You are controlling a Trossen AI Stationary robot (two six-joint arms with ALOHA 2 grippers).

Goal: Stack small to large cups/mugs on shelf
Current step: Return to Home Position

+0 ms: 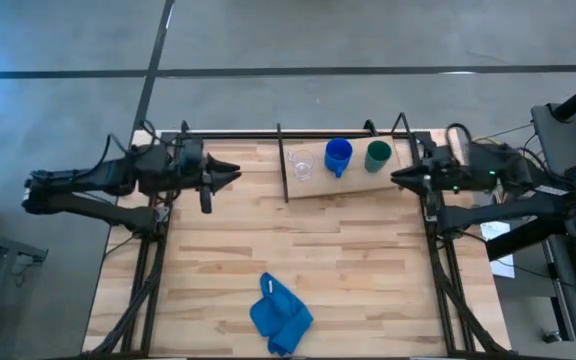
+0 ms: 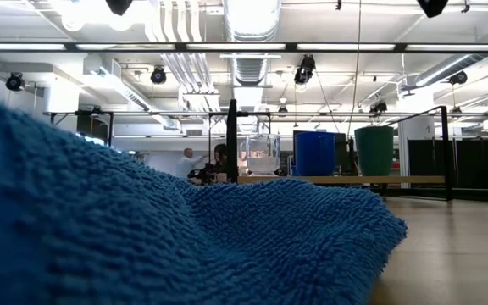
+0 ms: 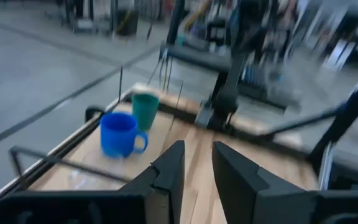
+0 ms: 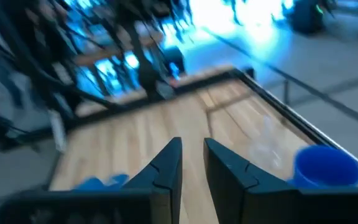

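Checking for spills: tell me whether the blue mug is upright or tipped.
Upright: the blue mug stands on the shelf, open mouth up in the high view.

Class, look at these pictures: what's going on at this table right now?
Two robot arms flank a wooden table, and neither holds anything. The left gripper sits by the table's left edge and the right gripper by its right edge, each slightly open and touching no cup. On the shelf at the far side, a clear cup, a blue mug and a green cup stand side by side, not nested. A blue cloth lies crumpled near the front edge.
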